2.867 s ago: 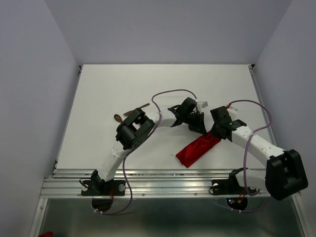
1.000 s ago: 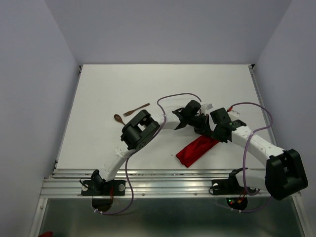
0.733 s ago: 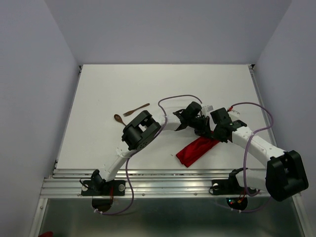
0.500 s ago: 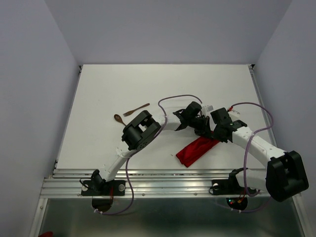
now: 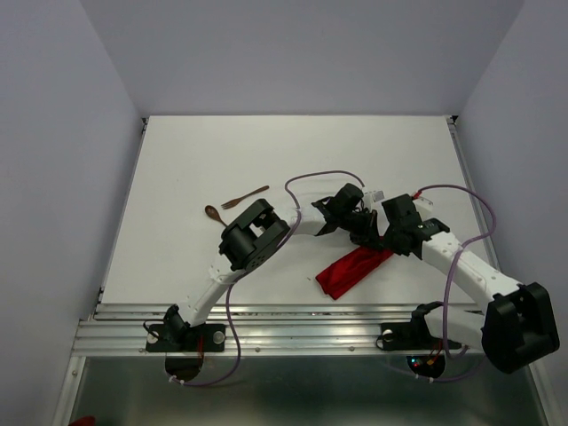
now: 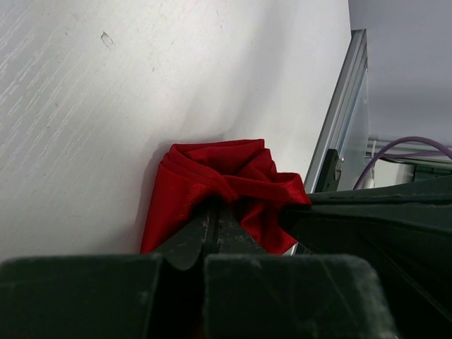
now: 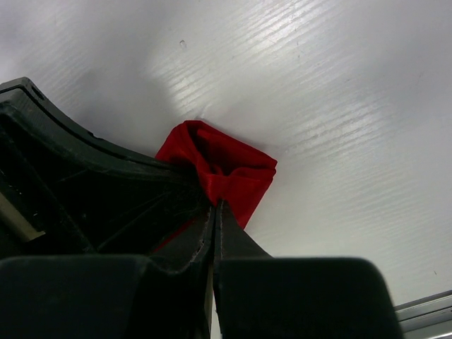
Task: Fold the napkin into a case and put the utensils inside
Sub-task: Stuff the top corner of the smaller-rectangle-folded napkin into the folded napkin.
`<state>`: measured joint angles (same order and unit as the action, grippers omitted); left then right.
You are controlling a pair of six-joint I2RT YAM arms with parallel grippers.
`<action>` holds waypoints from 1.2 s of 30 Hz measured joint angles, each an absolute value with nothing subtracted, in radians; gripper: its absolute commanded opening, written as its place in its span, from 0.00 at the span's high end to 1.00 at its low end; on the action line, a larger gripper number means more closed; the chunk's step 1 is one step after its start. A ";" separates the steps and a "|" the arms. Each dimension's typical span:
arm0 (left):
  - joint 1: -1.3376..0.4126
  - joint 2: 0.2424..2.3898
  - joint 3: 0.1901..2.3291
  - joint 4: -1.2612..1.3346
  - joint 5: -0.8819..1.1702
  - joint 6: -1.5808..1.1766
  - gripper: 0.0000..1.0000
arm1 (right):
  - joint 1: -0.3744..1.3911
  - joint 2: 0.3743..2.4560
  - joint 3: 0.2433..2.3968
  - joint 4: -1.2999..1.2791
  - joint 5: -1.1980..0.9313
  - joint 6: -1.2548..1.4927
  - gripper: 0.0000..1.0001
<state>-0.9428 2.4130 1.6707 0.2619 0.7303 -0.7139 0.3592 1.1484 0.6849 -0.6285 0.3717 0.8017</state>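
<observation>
The red napkin (image 5: 349, 272) lies folded into a narrow strip slanting from near left to far right. Both grippers meet at its far right end. My left gripper (image 5: 365, 237) is shut, pinching a bunched edge of the cloth (image 6: 212, 173) between its fingertips (image 6: 205, 226). My right gripper (image 5: 388, 249) is also shut on the napkin (image 7: 229, 166), right beside the left one. The two dark wooden utensils lie apart on the left: the spoon (image 5: 211, 213) and a slim fork-like piece (image 5: 246, 197), clear of both arms.
The left arm's elbow (image 5: 250, 235) stands just near the utensils. The table's metal rail (image 5: 266, 315) runs along the front edge. Purple cables (image 5: 319, 176) loop over both wrists. A side rail (image 6: 339, 141) shows past the cloth in the left wrist view.
The left arm shifted right, uncovering the utensils. In the last second the right arm's forearm and elbow swung slightly right and down. Both grippers stay shut on the cloth.
</observation>
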 measured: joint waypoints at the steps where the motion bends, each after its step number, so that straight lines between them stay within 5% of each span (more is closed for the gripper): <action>1: -0.943 2.413 1.671 0.262 0.730 -0.714 1.00 | 0.360 1.148 0.683 -0.628 0.370 0.802 0.99; 19: -0.943 2.408 1.665 0.263 0.729 -0.714 1.00 | 0.360 1.167 0.654 -0.612 0.356 0.830 0.98; 27: -0.938 2.379 1.649 0.262 0.723 -0.711 1.00 | 0.359 1.158 0.654 -0.622 0.360 0.840 0.67; 36: -0.934 2.361 1.621 0.267 0.725 -0.712 1.00 | 0.359 1.154 0.654 -0.648 0.361 0.842 0.77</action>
<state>-0.9340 2.3608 1.6207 0.2672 0.7250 -0.7120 0.3592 1.1538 0.6544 -0.6483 0.3607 0.8417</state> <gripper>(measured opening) 0.017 0.281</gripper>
